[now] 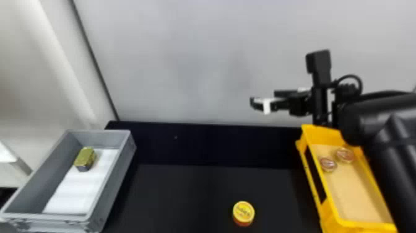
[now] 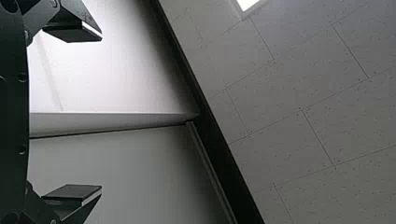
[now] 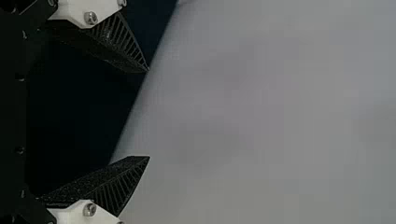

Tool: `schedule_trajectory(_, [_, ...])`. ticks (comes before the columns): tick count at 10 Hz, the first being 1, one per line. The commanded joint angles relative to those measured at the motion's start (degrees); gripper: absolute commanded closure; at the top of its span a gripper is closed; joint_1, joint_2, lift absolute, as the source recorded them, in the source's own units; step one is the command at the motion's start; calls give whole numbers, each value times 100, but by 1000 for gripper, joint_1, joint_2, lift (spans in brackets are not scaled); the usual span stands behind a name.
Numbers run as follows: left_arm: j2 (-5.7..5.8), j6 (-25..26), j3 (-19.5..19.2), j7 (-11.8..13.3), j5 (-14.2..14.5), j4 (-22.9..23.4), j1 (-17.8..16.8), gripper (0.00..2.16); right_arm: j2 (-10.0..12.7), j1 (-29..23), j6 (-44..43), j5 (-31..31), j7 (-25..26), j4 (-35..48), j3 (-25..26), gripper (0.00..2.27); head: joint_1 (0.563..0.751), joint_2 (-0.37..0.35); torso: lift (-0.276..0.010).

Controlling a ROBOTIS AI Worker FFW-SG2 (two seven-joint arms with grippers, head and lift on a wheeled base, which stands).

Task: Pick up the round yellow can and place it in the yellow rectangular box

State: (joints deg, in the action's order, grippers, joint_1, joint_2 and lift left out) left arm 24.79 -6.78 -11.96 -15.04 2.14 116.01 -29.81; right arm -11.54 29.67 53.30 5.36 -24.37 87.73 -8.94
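The left gripper (image 2: 101,112) has flat, smooth fingers wide apart, empty. Lower left in the head view, a grey straight-walled bin (image 1: 114,186) holds a gold-topped block (image 1: 84,158). The round yellow can (image 1: 243,212) sits lower centre-right on the matte black table (image 1: 185,195). Centre-right, the right gripper (image 1: 263,98) spreads ribbed fingers, empty. Lower right, the yellow rectangular box (image 1: 322,135) holds two round tins (image 1: 328,164).

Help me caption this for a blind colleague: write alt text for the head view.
A yellow can sits on a black table, between a gray bin holding a gold block at left and a yellow box holding two round items at right. The robot's right hand, open and empty, is raised near the box's far end.
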Motion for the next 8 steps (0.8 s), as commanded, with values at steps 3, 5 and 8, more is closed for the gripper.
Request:
schedule_trajectory(3, [-61,-43,123,0,67,-114,-69,128,196,-488,289,-1002,-1036,-450,-460,134,663,54,-10])
schedule_trajectory(5, [-96,-78,123,0,85,-131,-78,128,240,-681,210,-1090,-1256,-714,-768,134,663,54,-10])
schedule_trajectory(8, [-96,-87,132,0,93,-131,-95,128,196,-831,-124,-1503,-1757,-1206,-1111,134,663,54,-10])
